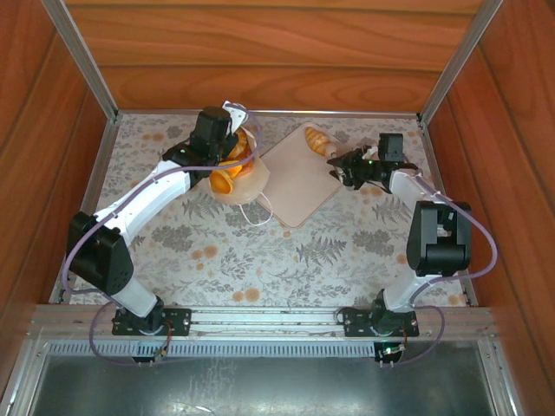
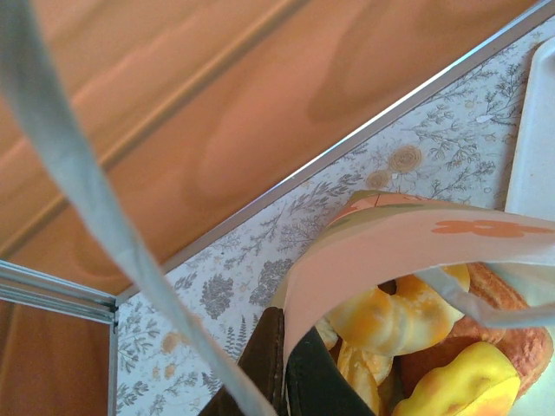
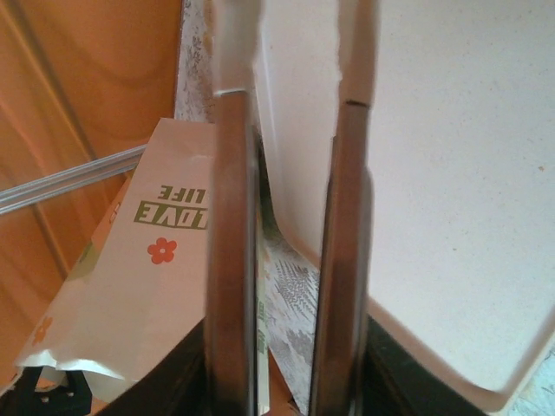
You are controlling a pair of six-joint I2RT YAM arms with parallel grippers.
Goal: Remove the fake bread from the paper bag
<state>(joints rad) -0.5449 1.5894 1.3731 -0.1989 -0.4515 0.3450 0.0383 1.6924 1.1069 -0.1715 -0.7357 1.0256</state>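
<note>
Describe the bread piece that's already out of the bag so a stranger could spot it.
Find the pale pink tray lying cornerwise on the floral tabletop. At its far corner lies a long golden-orange loaf. It is the one pastry lying alone in the open; the other pastries are bunched inside the paper bag to the tray's left.

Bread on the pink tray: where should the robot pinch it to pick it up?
Probably around its middle, coming straight down from above. The bread lies flat on the tray and is long and narrow, so a pinch across its short width should hold best. Its ends look thinner and might slip.
</note>
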